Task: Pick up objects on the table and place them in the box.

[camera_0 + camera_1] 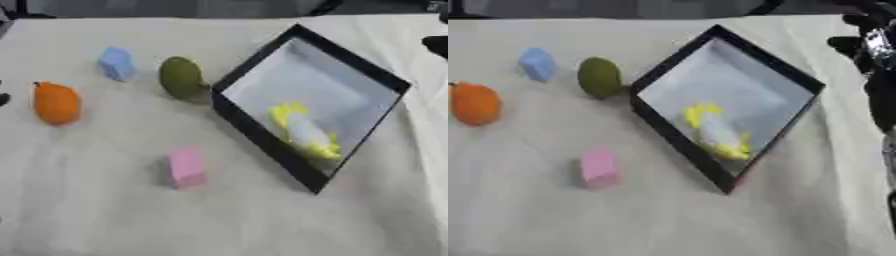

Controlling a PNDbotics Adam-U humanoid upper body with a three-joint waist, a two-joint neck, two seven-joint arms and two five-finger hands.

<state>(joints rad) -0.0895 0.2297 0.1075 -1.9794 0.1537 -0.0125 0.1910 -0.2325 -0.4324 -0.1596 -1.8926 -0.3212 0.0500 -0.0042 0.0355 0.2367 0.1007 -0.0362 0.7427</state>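
Note:
A black box [262, 132] with a pale inside lies askew right of centre, and a yellow and white object [302, 131] rests in it. Left of the box on the cloth are a green oval [180, 76], a blue block [115, 63], an orange fruit [57, 103] and, nearer the front, a pink block [186, 166]. My right hand [870, 42] hangs dark at the upper right, beyond the box's far right corner and apart from every object. A small dark shape [3, 99] at the left edge, beside the orange fruit, may be my left hand.
A white cloth [105, 215] with soft folds covers the whole table. My right arm [883, 110] runs down the right edge beside the box. The table's far edge [175, 18] lies along the top.

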